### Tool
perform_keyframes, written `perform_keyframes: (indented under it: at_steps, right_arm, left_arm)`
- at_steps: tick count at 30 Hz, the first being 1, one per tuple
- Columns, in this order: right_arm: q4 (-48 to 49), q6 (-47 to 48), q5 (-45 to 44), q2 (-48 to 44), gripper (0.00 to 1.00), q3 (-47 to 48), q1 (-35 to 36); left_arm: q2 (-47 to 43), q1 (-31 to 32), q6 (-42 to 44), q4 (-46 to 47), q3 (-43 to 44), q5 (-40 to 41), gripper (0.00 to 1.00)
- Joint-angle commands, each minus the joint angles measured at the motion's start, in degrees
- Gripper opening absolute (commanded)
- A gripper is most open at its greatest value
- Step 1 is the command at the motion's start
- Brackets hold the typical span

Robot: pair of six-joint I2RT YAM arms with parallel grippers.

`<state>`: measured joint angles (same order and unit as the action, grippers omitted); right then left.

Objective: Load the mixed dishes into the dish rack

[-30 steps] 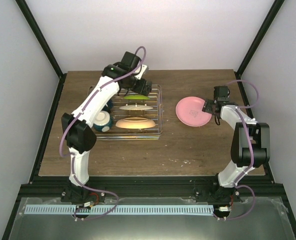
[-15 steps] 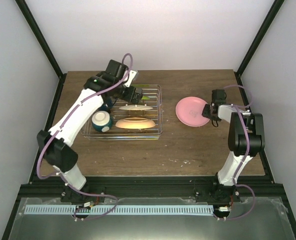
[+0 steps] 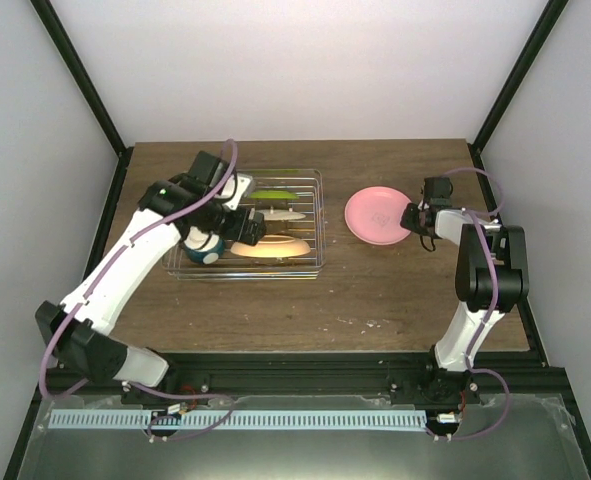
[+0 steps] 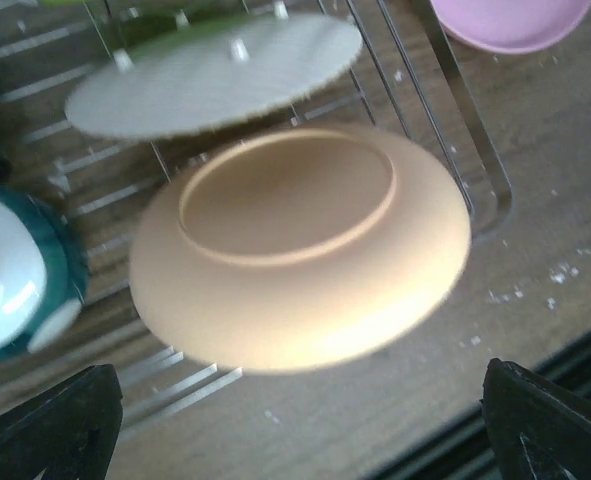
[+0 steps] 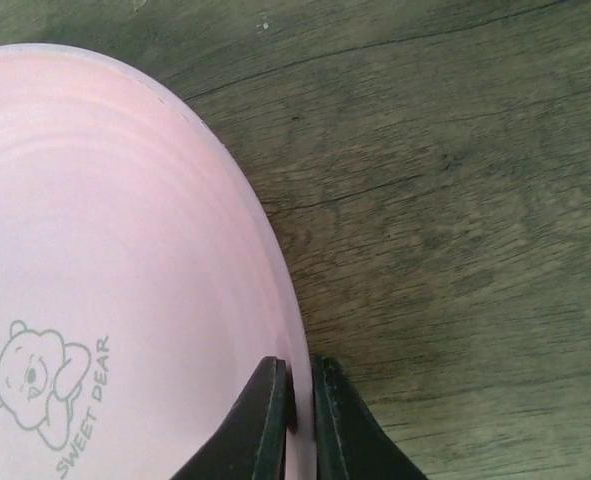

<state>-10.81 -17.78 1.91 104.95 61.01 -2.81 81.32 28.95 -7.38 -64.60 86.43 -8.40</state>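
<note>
A pink plate (image 3: 378, 216) with a bear print lies on the wooden table right of the dish rack (image 3: 322, 228). My right gripper (image 3: 413, 220) is shut on its right rim; in the right wrist view the rim of the pink plate (image 5: 105, 250) sits pinched between the two fingers of the right gripper (image 5: 300, 410). The rack holds a lime-green plate (image 3: 270, 194), a cream plate (image 3: 275, 213), an upturned peach dish (image 3: 270, 246) and a teal bowl (image 3: 203, 243). My left gripper (image 3: 243, 230) hovers open over the peach dish (image 4: 295, 245), holding nothing.
The left wrist view shows the cream plate (image 4: 215, 75), the teal bowl (image 4: 15, 270) and the rack's wire rim (image 4: 455, 110). Bare wood lies in front of the rack. Black frame posts and white walls bound the table.
The right gripper has shut on the pink plate's rim, and the plate has shifted slightly left. The left arm has drawn back toward the near left, over the rack.
</note>
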Motion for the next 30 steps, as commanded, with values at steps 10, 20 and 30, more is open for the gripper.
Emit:
perform_keyframes:
  at_steps: [10,20,30]
  right_arm:
    - [-3.36,2.66,-4.58,1.01,0.01,0.82,0.7]
    - [-4.04,4.52,-9.46,-5.06,0.01,-0.12,4.2]
    - [-6.85,6.53,-12.4,-15.67,0.01,-2.09,5.38]
  left_arm:
    - [-8.64,3.03,-5.86,-12.13,-12.03,-2.59,1.0]
    - [5.2,3.04,-6.33,-6.85,-5.44,10.21,1.0]
    - [11.56,1.11,-5.27,-3.81,-2.3,17.58,1.0]
